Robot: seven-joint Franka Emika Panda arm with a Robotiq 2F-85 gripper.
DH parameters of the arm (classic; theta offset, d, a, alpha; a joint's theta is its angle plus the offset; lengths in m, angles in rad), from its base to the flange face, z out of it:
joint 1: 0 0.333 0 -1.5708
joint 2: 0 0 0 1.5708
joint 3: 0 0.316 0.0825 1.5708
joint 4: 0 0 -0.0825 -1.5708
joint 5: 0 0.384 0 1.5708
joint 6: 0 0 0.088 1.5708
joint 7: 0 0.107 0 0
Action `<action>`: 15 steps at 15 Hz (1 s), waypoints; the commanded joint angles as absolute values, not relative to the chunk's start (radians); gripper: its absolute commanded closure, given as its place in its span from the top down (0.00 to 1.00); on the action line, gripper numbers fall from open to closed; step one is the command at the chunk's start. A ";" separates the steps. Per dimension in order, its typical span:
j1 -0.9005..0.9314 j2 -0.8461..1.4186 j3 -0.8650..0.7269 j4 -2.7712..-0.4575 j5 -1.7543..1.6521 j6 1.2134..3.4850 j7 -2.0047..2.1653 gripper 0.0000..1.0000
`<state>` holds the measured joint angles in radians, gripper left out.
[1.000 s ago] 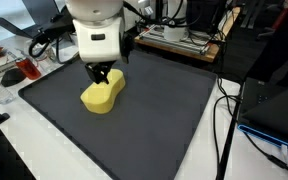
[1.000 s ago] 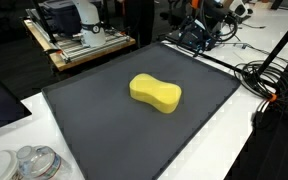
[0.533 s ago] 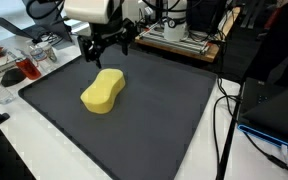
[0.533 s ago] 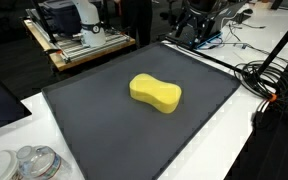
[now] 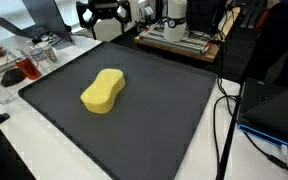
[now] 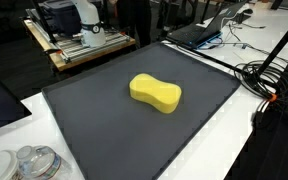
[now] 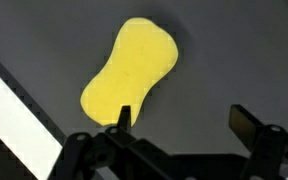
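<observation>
Hovering high with fingers spread, the tool (image 7: 179, 125) grips nothing. Directly below lies the yellow sponge (image 7: 130, 75). Descending off-centre could shove it across the mat (image 5: 164, 120).

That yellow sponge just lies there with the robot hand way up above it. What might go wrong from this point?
1. The open gripper hangs high above the sponge, off to one end, so coming straight down may catch only that end.
2. The sponge is soft, so pressed by the fingers it may slide on the dark mat.
3. Cables and clutter lie close around the mat; a wide swing might snag them.
</observation>
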<state>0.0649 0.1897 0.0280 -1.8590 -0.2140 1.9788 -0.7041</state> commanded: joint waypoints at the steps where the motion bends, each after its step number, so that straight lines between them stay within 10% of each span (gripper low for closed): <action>1: 0.009 -0.020 0.015 -2.104 -0.144 2.031 -0.603 1.00; 15: -0.027 -0.379 -0.115 -2.438 -0.020 2.107 -0.563 1.00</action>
